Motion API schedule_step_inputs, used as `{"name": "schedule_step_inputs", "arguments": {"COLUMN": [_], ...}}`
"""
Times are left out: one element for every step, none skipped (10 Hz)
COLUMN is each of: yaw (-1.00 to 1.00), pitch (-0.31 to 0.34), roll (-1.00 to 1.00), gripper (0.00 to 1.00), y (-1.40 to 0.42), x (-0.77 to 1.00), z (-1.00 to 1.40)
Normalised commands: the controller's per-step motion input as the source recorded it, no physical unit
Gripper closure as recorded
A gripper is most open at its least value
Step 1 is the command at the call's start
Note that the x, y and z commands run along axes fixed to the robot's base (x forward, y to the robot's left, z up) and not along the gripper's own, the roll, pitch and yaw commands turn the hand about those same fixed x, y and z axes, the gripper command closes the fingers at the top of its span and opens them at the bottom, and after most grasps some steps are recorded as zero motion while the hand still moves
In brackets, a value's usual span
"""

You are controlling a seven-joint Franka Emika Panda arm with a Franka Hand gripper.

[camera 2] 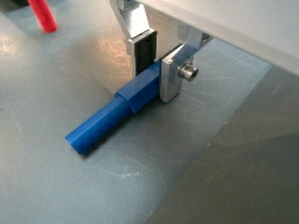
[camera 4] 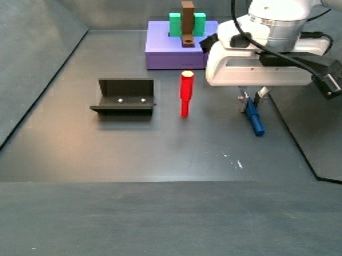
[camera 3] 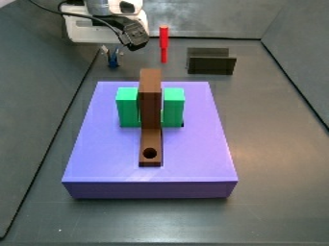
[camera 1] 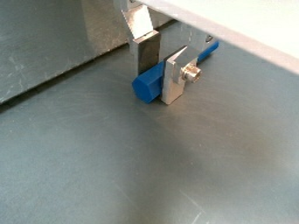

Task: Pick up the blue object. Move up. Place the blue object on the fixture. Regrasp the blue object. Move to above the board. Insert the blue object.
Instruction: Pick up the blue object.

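Observation:
The blue object (camera 2: 105, 125) is a slim blue peg lying flat on the grey floor, also seen in a side view (camera 4: 254, 120). My gripper (camera 2: 158, 83) reaches down over its thicker end, one silver finger on each side, and the pads look pressed against it. A wrist view shows that end (camera 1: 145, 85) filling the gap between the fingers. The fixture (camera 4: 123, 97) stands on the floor well away from the gripper (camera 4: 250, 100), beyond the red peg. The brown board (camera 3: 150, 115) with its round hole lies on the purple platform (camera 3: 193, 154).
A red peg (camera 4: 187, 93) stands upright between the fixture and my gripper. Green blocks (camera 3: 127, 106) flank the board on the platform. Dark walls enclose the floor on all sides.

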Motion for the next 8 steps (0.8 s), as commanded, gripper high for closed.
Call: {"name": "schedule_step_inputs", "arguments": {"yaw": [0.00, 0.00, 0.00, 0.00, 0.00, 0.00, 0.00, 0.00], "pitch": [0.000, 0.000, 0.000, 0.000, 0.000, 0.000, 0.000, 0.000], "roll": [0.00, 0.00, 0.00, 0.00, 0.00, 0.00, 0.00, 0.00], "gripper": [1.00, 1.00, 1.00, 1.00, 1.00, 1.00, 1.00, 1.00], "y": [0.00, 0.00, 0.00, 0.00, 0.00, 0.00, 0.00, 0.00], "x": [0.00, 0.00, 0.00, 0.00, 0.00, 0.00, 0.00, 0.00], "z": [0.00, 0.00, 0.00, 0.00, 0.00, 0.00, 0.00, 0.00]}}
